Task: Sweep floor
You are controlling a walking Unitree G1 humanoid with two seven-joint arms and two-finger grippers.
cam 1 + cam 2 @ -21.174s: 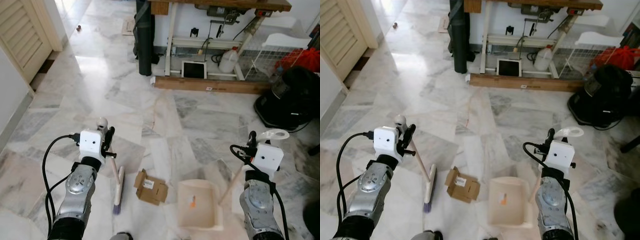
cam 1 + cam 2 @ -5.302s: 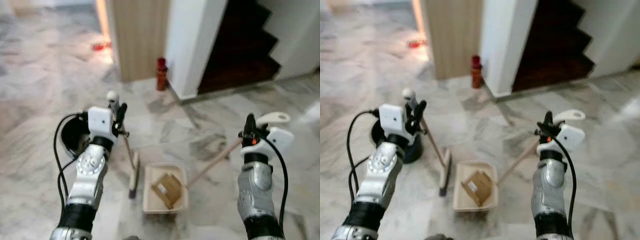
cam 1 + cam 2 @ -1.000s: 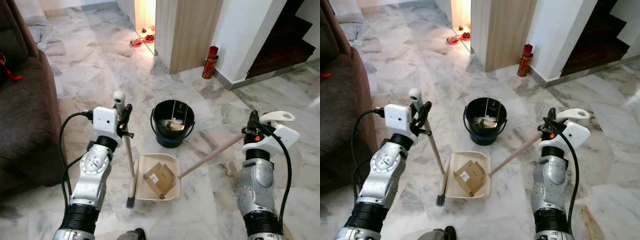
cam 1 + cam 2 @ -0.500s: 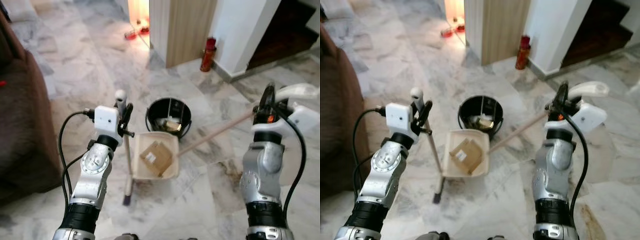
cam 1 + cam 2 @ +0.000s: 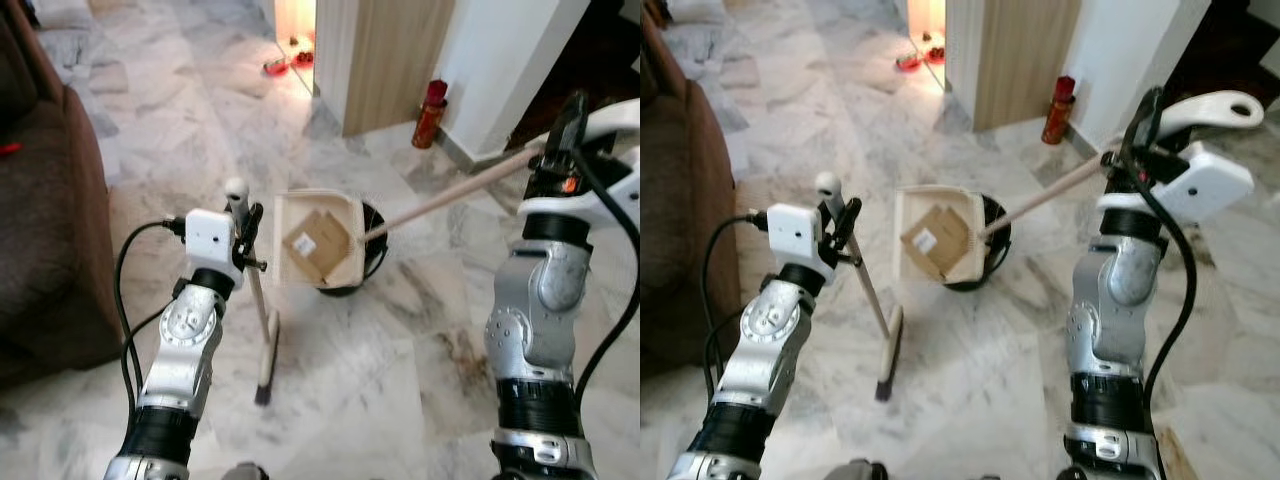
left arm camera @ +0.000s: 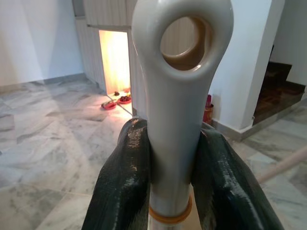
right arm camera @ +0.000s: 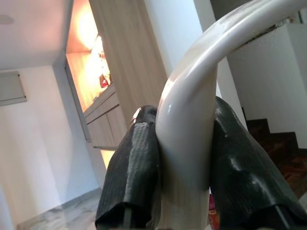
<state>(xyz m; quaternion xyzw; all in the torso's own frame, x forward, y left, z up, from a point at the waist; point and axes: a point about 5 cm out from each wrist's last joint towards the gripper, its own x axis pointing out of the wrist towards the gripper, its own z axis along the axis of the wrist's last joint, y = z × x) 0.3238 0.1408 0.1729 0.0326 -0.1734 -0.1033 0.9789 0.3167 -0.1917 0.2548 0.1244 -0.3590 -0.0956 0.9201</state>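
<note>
So the right gripper [image 5: 1137, 135] is clamped tight on the white looped top of the dustpan handle [image 5: 1045, 199], both black fingers [image 7: 132, 167] squeezed against it in the right wrist view. From that grip the wooden pole runs down and away toward the robot's left, ending at the cream dustpan [image 5: 315, 240], which is lifted off the floor and tilted with its open face toward the camera. A flattened brown cardboard piece [image 5: 315, 243] with a small white label sits inside it. Right behind and under the pan is the black bucket [image 5: 368, 262], mostly hidden by it; the pan's lower edge looks to be over the bucket's mouth.

The left gripper [image 5: 243, 222] is squeezed shut on the broom [image 5: 262, 322] just below its white eyelet end, which pokes up between the fingers [image 6: 124, 182] in the left wrist view. The stick drops from there to the brush head, resting on the marble floor [image 5: 400, 350] just in front of the bucket.

Further out: a dark brown sofa [image 5: 45, 220] off to the left arm's side, and beyond the bucket a wooden panel [image 5: 390, 55] with a red bottle [image 5: 429, 113] standing at the foot of the white wall.
</note>
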